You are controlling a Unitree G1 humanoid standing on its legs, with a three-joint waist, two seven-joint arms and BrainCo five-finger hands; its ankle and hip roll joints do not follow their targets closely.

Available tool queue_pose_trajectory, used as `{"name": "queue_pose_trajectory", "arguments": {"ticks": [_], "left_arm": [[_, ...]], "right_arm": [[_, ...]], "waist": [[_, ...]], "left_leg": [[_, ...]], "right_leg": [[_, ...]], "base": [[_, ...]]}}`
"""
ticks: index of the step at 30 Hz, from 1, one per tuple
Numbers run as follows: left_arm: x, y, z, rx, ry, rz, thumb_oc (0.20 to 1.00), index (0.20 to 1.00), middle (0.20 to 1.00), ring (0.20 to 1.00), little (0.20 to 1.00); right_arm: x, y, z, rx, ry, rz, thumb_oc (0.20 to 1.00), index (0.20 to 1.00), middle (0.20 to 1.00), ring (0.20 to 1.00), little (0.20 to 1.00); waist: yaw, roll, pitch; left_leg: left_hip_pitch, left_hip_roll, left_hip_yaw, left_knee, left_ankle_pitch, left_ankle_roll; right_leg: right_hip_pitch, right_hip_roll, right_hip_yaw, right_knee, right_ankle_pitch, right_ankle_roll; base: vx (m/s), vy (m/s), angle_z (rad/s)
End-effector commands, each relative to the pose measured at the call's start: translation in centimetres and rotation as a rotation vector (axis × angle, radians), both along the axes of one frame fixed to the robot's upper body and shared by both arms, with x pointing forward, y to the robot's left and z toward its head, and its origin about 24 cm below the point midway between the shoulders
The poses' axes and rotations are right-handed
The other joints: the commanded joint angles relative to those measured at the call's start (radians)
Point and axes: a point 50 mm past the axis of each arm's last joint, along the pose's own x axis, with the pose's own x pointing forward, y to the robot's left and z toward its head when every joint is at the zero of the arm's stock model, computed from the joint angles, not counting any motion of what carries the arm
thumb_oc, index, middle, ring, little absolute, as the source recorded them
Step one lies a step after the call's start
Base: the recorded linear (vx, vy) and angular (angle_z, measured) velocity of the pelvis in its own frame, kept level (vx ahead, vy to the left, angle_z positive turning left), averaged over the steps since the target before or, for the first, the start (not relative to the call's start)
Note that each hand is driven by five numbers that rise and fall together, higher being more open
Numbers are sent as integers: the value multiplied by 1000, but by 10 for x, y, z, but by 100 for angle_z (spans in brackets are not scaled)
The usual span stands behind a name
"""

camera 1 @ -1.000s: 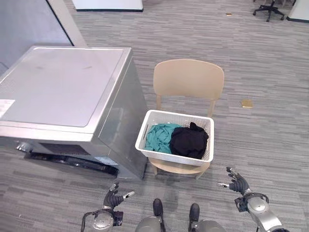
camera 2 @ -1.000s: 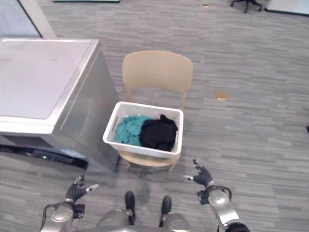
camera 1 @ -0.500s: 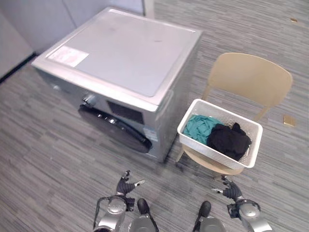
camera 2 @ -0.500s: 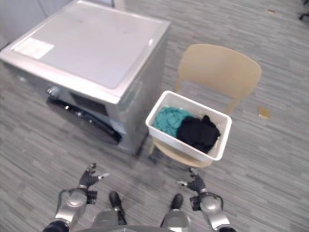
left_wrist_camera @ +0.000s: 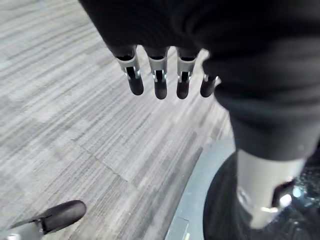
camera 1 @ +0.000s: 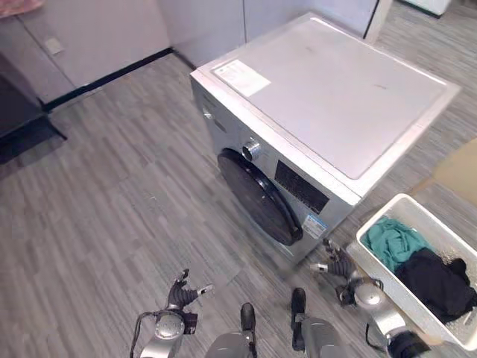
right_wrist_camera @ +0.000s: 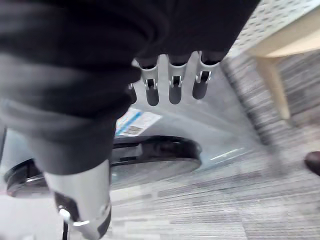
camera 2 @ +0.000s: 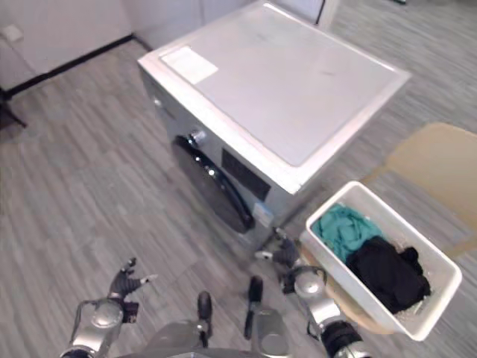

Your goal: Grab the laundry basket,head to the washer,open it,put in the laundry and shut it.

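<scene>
A white laundry basket rests on a tan chair at the right. It holds a teal garment and a black garment. Left of it stands the silver washer, its round dark door shut and facing the near left. My right hand hangs open and empty, low beside the basket's near corner and below the washer's front corner. Its fingers are straight, with the washer door past them. My left hand is open too, low over the floor, fingers straight.
A grey plank-pattern floor stretches in front of the washer to the left. A wall with a dark baseboard runs behind it. Some dark furniture stands at the far left. A chair leg shows near my right hand.
The camera has swung left: the washer's front and door have come into view, and the basket and chair now sit at the right edge. Both hands stay low and open.
</scene>
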Motion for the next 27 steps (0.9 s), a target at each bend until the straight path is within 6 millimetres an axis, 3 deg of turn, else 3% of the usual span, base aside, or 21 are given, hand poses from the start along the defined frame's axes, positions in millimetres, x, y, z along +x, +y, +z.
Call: {"name": "queue_pose_trajectory", "arguments": {"ticks": [1,2,3,7,14,16,18,19,21,24,27], "left_arm": [[19,2,13,24,-87,-42,1000,1000,1000,1000,1000],[19,2,13,24,-87,-42,1000,1000,1000,1000,1000],[19,-2,10,10,-79,-32,1000,1000,1000,1000,1000],[22,-6,12,-7,-98,-20,1000,1000,1000,1000,1000],[32,-8,19,-14,-149,0,1000,1000,1000,1000,1000],[32,-6,18,-3,-137,9,1000,1000,1000,1000,1000],[32,-6,18,-3,-137,9,1000,1000,1000,1000,1000],[31,-5,16,5,-120,7,1000,1000,1000,1000,1000],[30,-3,15,15,-103,-1,1000,1000,1000,1000,1000],[31,-3,15,19,-98,-5,1000,1000,1000,1000,1000],[33,-4,16,24,-102,-14,1000,1000,1000,1000,1000]], "right_arm": [[14,7,24,14,-134,48,1000,1000,1000,1000,1000],[14,7,24,14,-134,48,1000,1000,1000,1000,1000],[34,16,41,19,-206,49,1000,1000,1000,1000,1000],[53,19,59,26,-278,2,1000,1000,1000,1000,1000],[71,19,76,35,-346,-74,1000,1000,1000,1000,1000],[59,17,52,-5,-240,-69,1000,1000,1000,1000,1000],[59,17,52,-5,-240,-69,1000,1000,1000,1000,1000],[42,15,29,-5,-142,-62,1000,1000,1000,1000,1000],[26,16,12,-2,-63,-48,1000,1000,1000,1000,1000],[12,20,-3,8,11,-22,1000,1000,1000,1000,1000],[7,29,-5,35,26,6,1000,1000,1000,1000,1000]], "waist": [[6,-14,-15],[6,-14,-15],[28,-4,-10],[55,9,6],[85,8,30],[81,-11,30],[80,-11,30],[73,-25,23],[65,-36,14],[61,-48,2],[59,-54,-4]], "left_leg": [[-48,3,-21,137,-114,-20],[-48,3,-22,137,-114,-20],[-68,4,-40,122,-95,-26],[-96,3,-59,105,-72,-31],[-143,6,-75,71,-35,-39],[-135,7,-79,65,-37,-38],[-134,7,-79,64,-37,-38],[-125,5,-80,63,-41,-36],[-112,3,-79,60,-47,-34],[-93,-2,-78,55,-55,-31],[-77,-7,-72,53,-60,-27]], "right_leg": [[46,-27,-11,13,-138,64],[46,-27,-11,13,-138,64],[48,-28,-34,-13,-133,61],[39,-32,-57,-34,-123,61],[10,-38,-85,-64,-102,66],[18,-39,-88,-61,-103,66],[19,-39,-88,-61,-103,66],[30,-41,-90,-59,-104,68],[42,-44,-93,-58,-106,70],[54,-49,-93,-56,-104,75],[67,-54,-94,-54,-103,80]], "base": [[32,-47,8],[-28,-51,18],[-28,-50,19],[-68,-24,23],[-72,7,10],[-15,31,13],[13,17,9],[32,26,6],[36,41,9],[27,49,6],[27,63,-6]]}}
